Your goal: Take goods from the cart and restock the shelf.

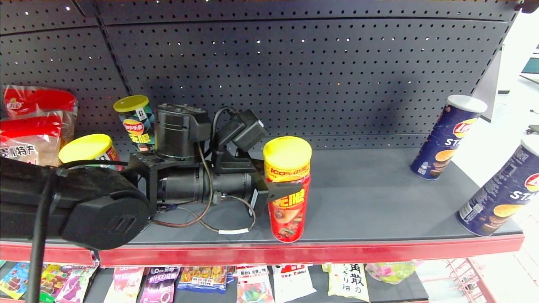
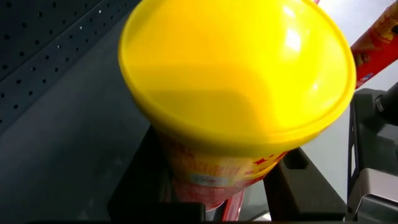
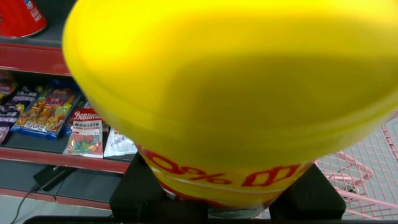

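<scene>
While holding can (image 1: 287, 168) upright at shelf's (image 1: 370, 202) front edge, clamps left fingers (image 1: 280, 190) round its middle, likely to set it down flat. Grips second can (image 3: 236, 93) in closed right fingers (image 3: 140, 186), off the shelf, probably queued next.

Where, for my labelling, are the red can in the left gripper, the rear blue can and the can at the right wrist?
red can (image 1: 289, 216), head view, red lower body.
rear blue can (image 1: 446, 139), head view, middle of its side.
right-wrist can (image 3: 236, 81), right wrist view, yellow lid.
</scene>
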